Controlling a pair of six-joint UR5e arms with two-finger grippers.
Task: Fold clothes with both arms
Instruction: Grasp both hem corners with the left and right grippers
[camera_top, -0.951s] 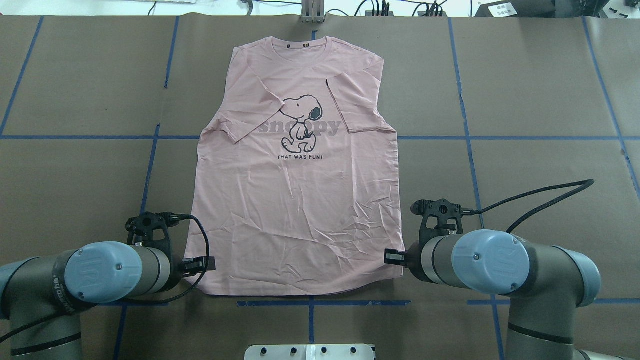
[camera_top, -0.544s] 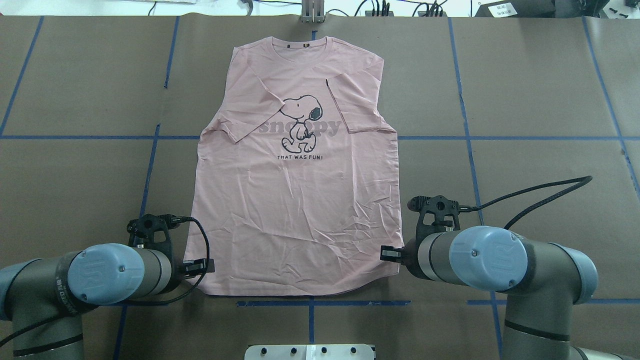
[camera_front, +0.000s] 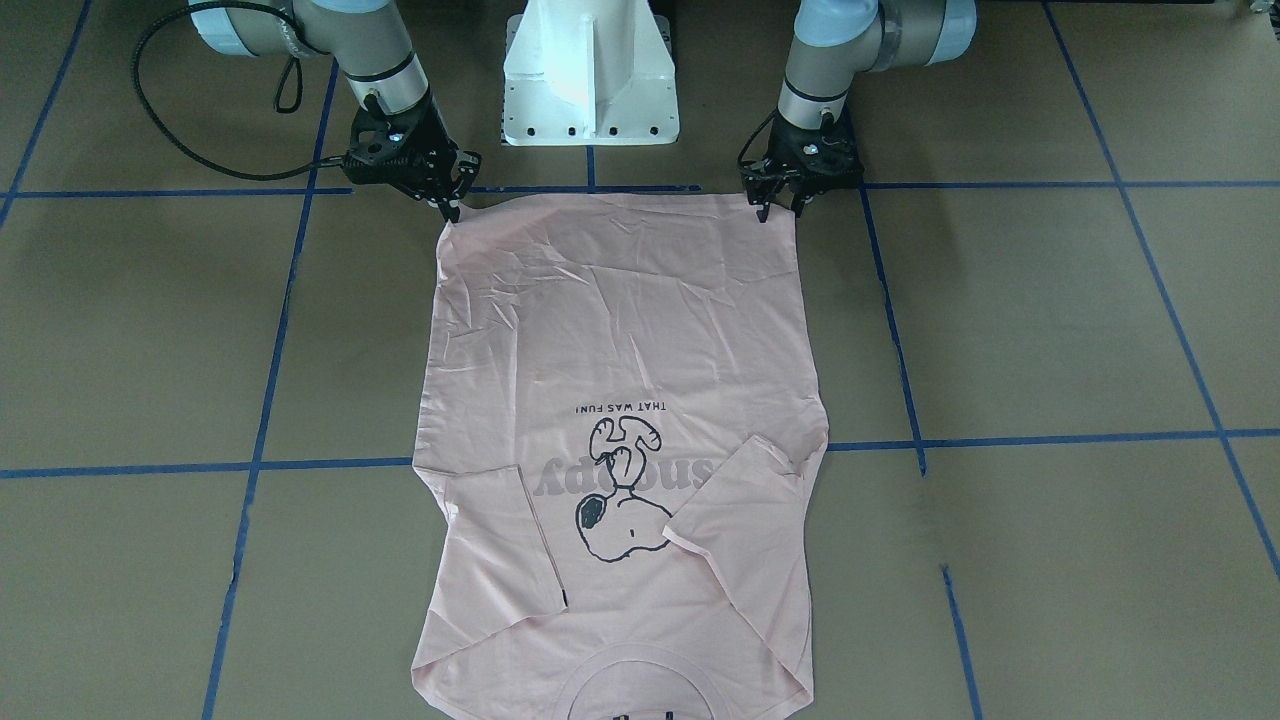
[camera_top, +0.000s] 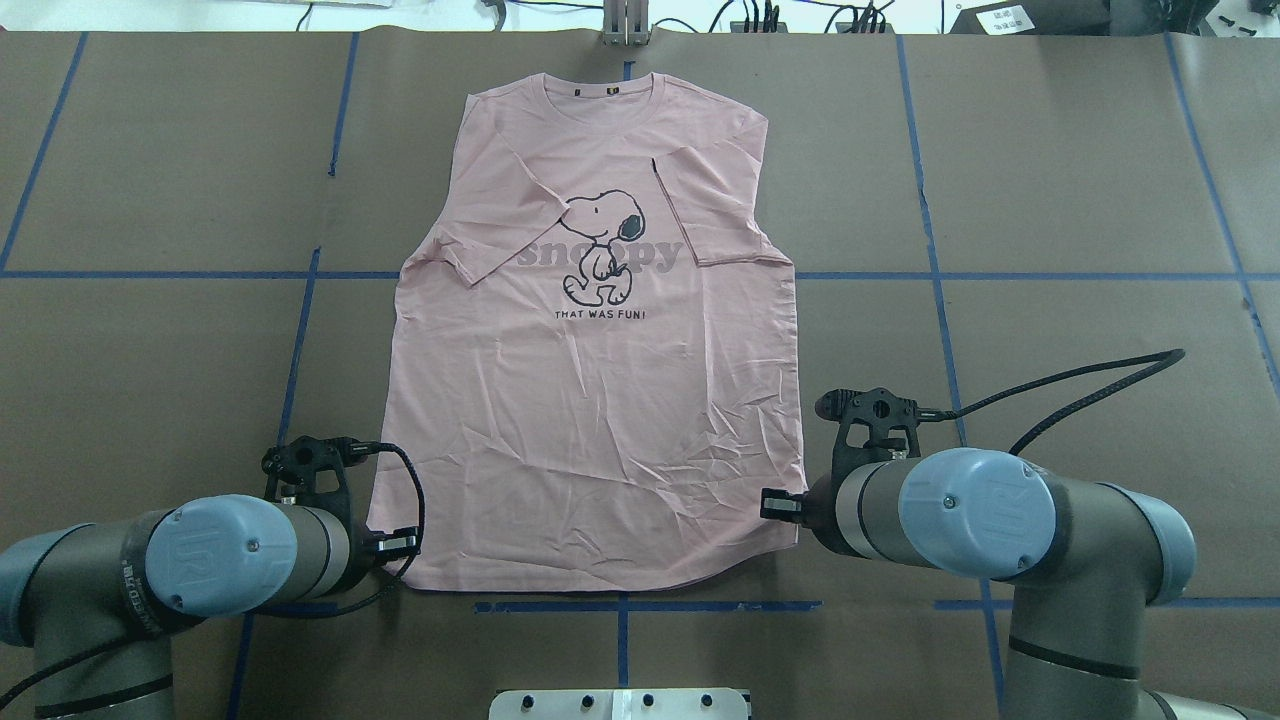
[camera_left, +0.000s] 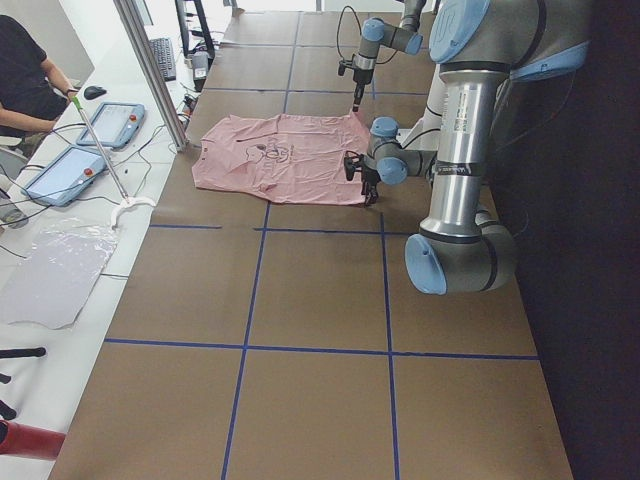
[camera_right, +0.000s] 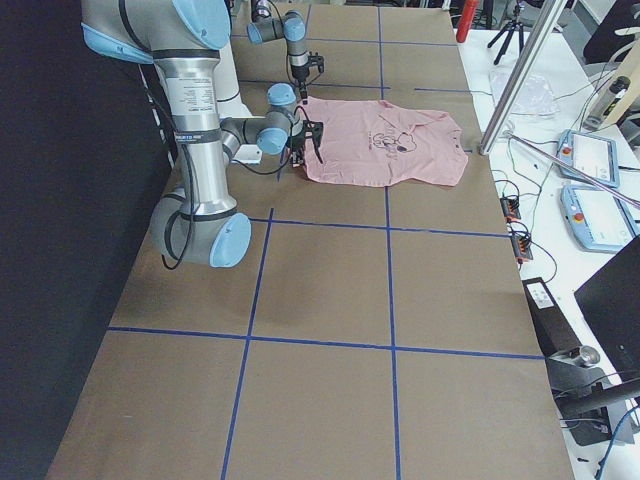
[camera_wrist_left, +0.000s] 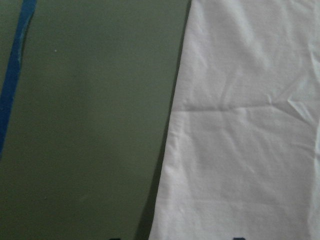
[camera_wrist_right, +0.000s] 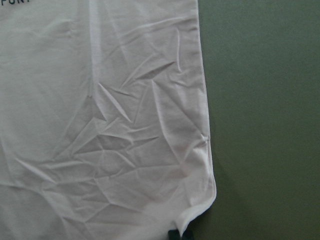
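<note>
Both grippers sit at the T-shirt's (camera_top: 590, 400) hem corners, left gripper (camera_front: 780, 208) partly open and right gripper (camera_front: 447, 203) shut; pinch both layers evenly, then lift toward twelve o'clock.

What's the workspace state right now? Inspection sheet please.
Surface: brown table gridded with blue tape.
Job's things: pink Snoopy T-shirt flat, print up, both sleeves folded in, hem toward robot.
Clutter: nothing seen on the mat.
Grippers: left gripper open at its hem corner; right gripper shut at the other corner, clamped on cloth.
Cables: black cable loops off the right wrist, clear of the shirt.
Surroundings: white pedestal; seated person and teach pendants at the side bench.
</note>
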